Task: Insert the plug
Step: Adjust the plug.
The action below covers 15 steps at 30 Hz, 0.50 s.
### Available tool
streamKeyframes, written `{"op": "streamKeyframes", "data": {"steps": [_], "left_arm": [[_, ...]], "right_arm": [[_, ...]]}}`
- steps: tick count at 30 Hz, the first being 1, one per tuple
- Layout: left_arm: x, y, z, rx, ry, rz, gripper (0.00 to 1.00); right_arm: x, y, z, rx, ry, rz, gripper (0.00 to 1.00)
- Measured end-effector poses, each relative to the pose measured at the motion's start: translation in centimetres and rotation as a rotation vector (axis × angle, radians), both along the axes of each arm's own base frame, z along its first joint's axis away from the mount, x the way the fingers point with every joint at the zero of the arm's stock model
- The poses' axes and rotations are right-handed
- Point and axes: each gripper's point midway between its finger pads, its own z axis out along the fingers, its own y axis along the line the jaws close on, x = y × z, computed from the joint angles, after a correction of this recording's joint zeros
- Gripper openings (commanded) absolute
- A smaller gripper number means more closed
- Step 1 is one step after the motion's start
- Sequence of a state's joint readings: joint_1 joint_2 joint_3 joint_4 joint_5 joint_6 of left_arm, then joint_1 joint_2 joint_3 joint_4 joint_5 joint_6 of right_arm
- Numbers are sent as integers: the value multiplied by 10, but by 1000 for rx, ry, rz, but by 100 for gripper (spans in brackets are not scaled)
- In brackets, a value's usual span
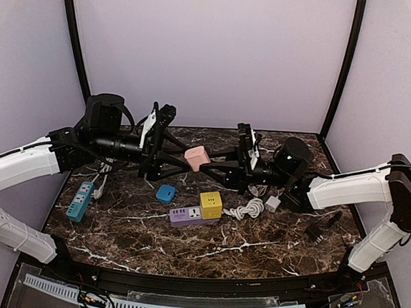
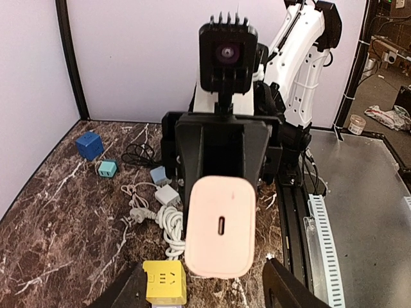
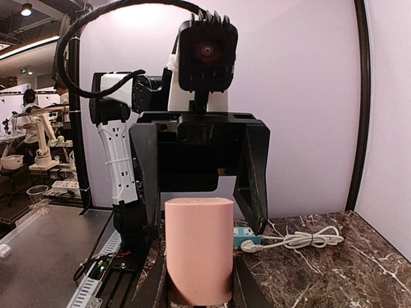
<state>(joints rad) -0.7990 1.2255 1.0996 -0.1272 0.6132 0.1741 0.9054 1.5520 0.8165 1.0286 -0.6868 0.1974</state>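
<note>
Gripping the pink charger (image 1: 196,157) by two opposite sides, the right claw (image 3: 200,285) is closed on it and holds it in the air over the middle of the bench (image 1: 152,244), clear of the surface. The left claw (image 2: 209,287) faces it head-on, jaws spread wide. One finger stands on either side of the charger with a gap on both, and no contact is seen.

The charger face turned toward the left wrist camera carries one oval port. Its prongs are not visible in any view.

On the bench, nearer than the charger:
- A yellow cube socket (image 1: 210,204) touches the right end of a purple power strip (image 1: 186,216).
- A coiled white cable (image 1: 247,210) lies just right of them.
- A small blue adapter (image 1: 165,193) sits just beyond the strip's left end.
- A teal power strip (image 1: 79,200) lies near the left edge.

The bench top is dark brown marble pattern with white veins. The walls are pale lilac, with black corner posts.
</note>
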Motion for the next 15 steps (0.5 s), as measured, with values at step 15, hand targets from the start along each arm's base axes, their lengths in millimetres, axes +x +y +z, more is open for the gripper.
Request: {"op": "streamKeyframes", "data": {"steps": [15], "left_arm": [[1,-12,20,-105,-9,-32,53]], "right_arm": [[1,0,1,2,6,-6,0]]}}
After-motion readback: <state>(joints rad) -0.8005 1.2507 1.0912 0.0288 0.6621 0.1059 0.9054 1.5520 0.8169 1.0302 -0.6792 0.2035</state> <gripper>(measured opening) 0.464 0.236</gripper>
